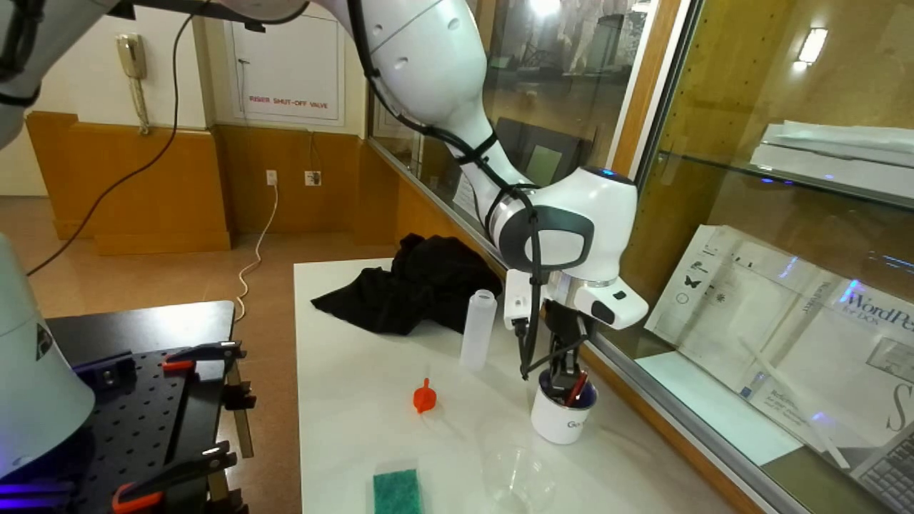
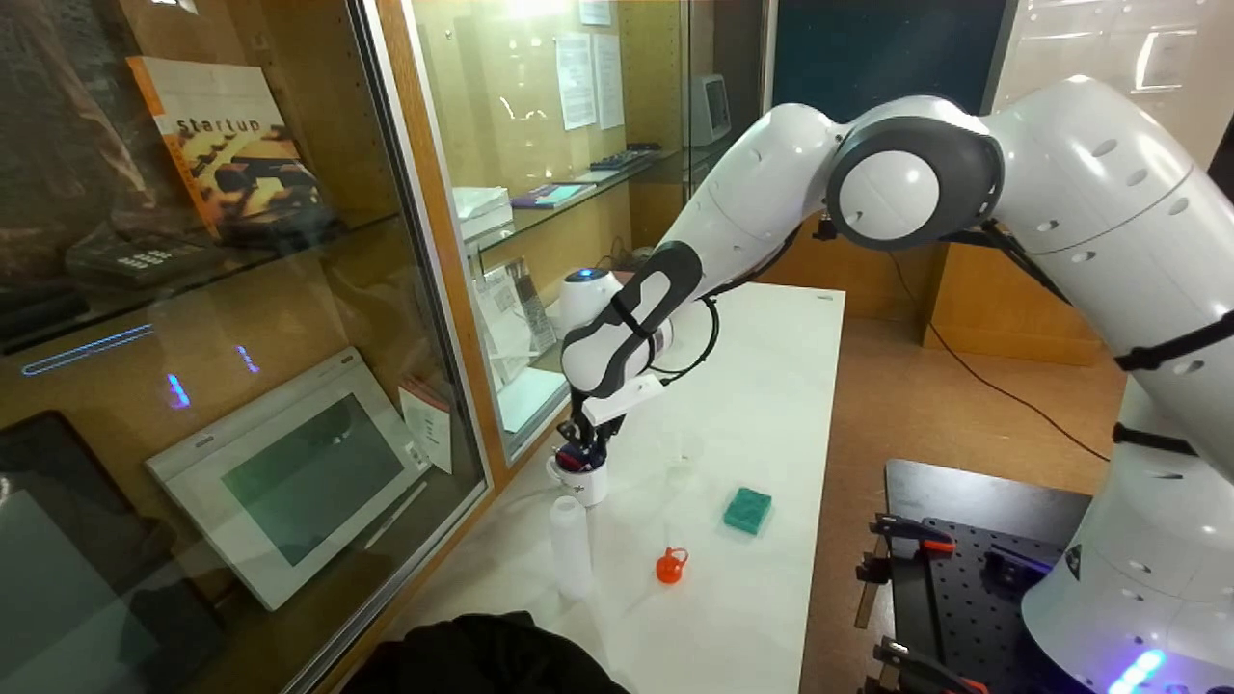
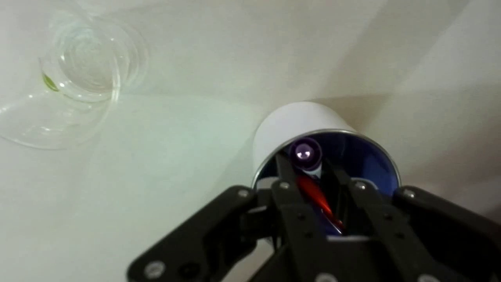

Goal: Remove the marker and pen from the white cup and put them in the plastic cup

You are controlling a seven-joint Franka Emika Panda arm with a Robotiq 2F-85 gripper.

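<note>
The white cup stands upright on the white table near the glass cabinet; it also shows in an exterior view and the wrist view. My gripper points down with its fingers inside the cup and partly apart. The marker, dark purple with a whitish part, stands between the fingertips. The slim red pen lies slanted between the fingers below it. Whether the fingers clamp the marker is unclear. The clear plastic cup stands apart from the white cup; it also shows in both exterior views.
A tall white bottle stands on the table near the white cup. A black cloth lies beyond it. An orange-red cap and a green sponge lie on the table. The glass cabinet runs along the table's edge.
</note>
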